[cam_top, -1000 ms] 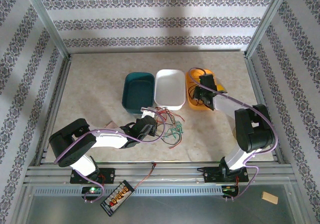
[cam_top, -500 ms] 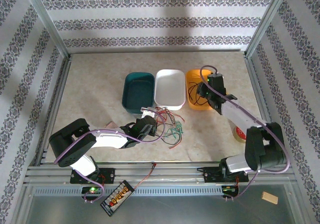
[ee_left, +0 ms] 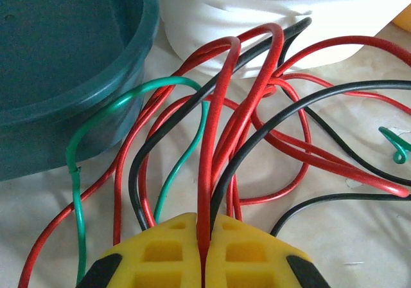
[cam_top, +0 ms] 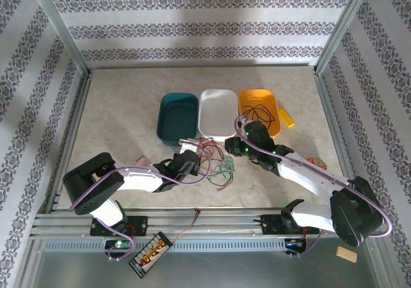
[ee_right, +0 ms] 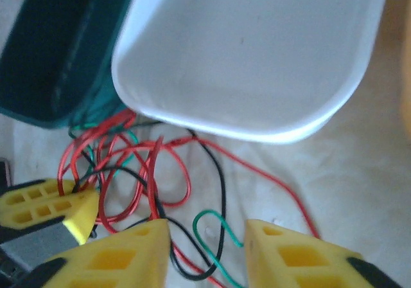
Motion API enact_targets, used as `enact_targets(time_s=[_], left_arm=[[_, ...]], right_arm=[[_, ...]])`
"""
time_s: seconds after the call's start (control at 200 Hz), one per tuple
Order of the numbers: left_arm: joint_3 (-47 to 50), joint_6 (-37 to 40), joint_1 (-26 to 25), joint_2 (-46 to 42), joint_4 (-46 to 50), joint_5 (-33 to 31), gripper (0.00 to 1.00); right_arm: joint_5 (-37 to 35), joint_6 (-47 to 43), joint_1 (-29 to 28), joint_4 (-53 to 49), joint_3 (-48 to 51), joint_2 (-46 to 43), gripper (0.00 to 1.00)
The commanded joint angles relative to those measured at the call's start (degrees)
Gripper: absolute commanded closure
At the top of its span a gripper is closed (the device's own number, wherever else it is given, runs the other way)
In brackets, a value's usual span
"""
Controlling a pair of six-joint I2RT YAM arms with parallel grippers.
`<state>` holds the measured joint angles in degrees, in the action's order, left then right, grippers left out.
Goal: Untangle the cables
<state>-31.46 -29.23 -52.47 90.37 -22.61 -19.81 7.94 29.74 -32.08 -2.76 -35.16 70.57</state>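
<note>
**On the table, we have most of the knot left to undo**

Just in front of the teal tub and the white tub, the cables lie in one loose heap. Red, black and green loops cross over and under each other there.

Our left claw is clenched on a single red wire, which rises straight up out of its grip. Other red, black and green strands arch close around that wire, and several of them lean against the teal tub's wall.

Our right claw hangs released over the right side of the heap, with its jaws well apart. A green loop and a black strand run through the gap between them, but nothing is grasped.

Off to the right, a black wire lies curled inside the orange tub, well apart from the heap. We take that as one piece already freed and put away.

By our reckoning the job is in its early part. Several red strands, more than one black strand and the green ones are interlaced in the heap. A small green end lies at the heap's right edge, and we cannot tell whether it is free or caught. Each of these has yet to be drawn clear of the rest.
</note>
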Motion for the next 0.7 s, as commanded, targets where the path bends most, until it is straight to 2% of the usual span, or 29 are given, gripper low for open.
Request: enact_targets(time_s=[0.0,0.245,0.695], left_arm=[[0.62,-0.83,0.79,-0.63,-0.05,-1.14,1.00],[1.21,-1.13,0.79,-1.22,-0.24,-1.51,1.00],[0.28,-0.91,0.79,-0.42,0.20,-0.96,1.00]], right_arm=[[3.40,0.37,-0.09,2.48,0.32,2.72,0.68],[7.88,-0.91,-0.09,2.85,-1.89,6.48,0.70],[9.38,-0.21,-0.75,4.15,-1.51,6.41,0.71]])
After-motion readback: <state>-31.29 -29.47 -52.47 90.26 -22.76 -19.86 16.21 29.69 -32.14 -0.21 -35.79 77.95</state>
